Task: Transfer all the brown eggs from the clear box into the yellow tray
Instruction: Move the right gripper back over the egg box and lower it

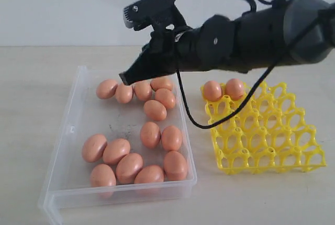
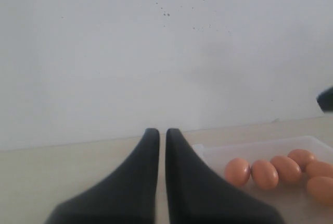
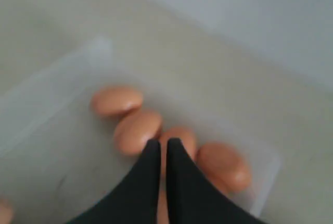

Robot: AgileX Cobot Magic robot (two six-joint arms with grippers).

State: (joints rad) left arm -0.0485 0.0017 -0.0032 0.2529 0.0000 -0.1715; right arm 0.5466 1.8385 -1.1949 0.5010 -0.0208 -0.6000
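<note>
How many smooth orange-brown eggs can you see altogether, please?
16 brown eggs: fourteen in the shallow clear plastic box (six far end, two middle, six near end), two in the bright yellow tray's far-left cups. The black arm could hide another.

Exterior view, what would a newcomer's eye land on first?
The black right gripper reaches in from the right, jaws shut, over the far row of brown eggs in the clear box. To the right of the box, the bright yellow tray holds only two eggs, in its far corner cups.
</note>
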